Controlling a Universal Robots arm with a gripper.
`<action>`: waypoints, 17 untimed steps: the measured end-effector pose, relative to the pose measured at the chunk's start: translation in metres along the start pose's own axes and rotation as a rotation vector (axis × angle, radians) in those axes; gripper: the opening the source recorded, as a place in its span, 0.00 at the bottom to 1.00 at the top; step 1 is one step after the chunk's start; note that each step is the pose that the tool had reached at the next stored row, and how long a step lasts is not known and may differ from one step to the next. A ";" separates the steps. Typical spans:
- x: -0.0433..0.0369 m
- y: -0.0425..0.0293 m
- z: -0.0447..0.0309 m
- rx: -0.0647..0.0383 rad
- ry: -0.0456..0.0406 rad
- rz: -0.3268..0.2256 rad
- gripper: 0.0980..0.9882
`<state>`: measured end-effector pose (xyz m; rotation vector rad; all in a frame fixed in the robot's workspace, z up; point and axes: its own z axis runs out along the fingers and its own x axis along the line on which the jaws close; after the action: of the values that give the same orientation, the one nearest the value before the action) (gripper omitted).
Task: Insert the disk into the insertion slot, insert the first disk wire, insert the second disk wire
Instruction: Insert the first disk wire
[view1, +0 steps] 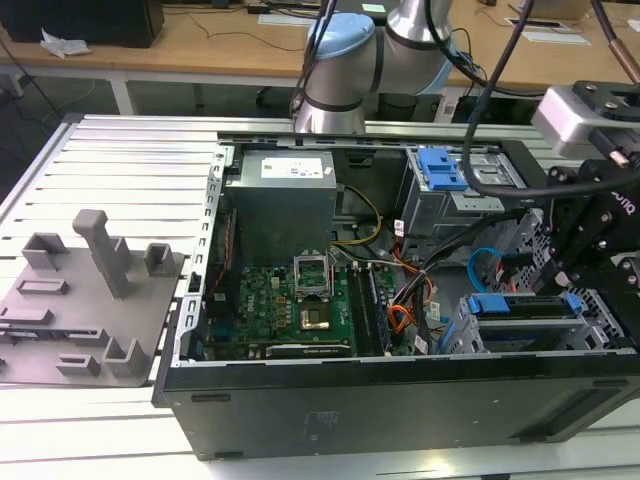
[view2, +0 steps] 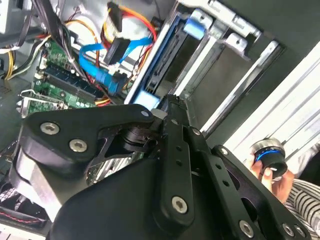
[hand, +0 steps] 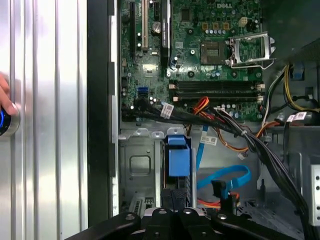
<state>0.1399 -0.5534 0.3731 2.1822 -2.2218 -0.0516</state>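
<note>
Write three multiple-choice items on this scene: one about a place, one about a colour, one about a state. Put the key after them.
1. In the exterior view, where does the grey fixture plate lie relative to the computer case?
A. on the exterior view's left of it
B. inside it
C. on top of it

2. What colour is the flat cable that forms a loop in the first wrist view?
A. green
B. white
C. blue

3. The processor socket on the motherboard is:
A. under a fan
B. uncovered, its metal frame swung open
C. taped over

Key:
1 A, the plate rests on the slatted table beside the case.
2 C, the loop is bright blue.
3 B, the frame stands open next to the bare socket.
</note>
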 end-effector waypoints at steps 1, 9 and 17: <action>-0.0001 -0.0063 -0.0002 -0.001 -0.0001 0.000 0.01; -0.0014 -0.0389 -0.0016 -0.002 0.0000 0.000 0.01; -0.0018 -0.0414 -0.0134 -0.002 0.0067 0.000 0.01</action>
<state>0.1818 -0.5524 0.3848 2.1778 -2.2179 -0.0461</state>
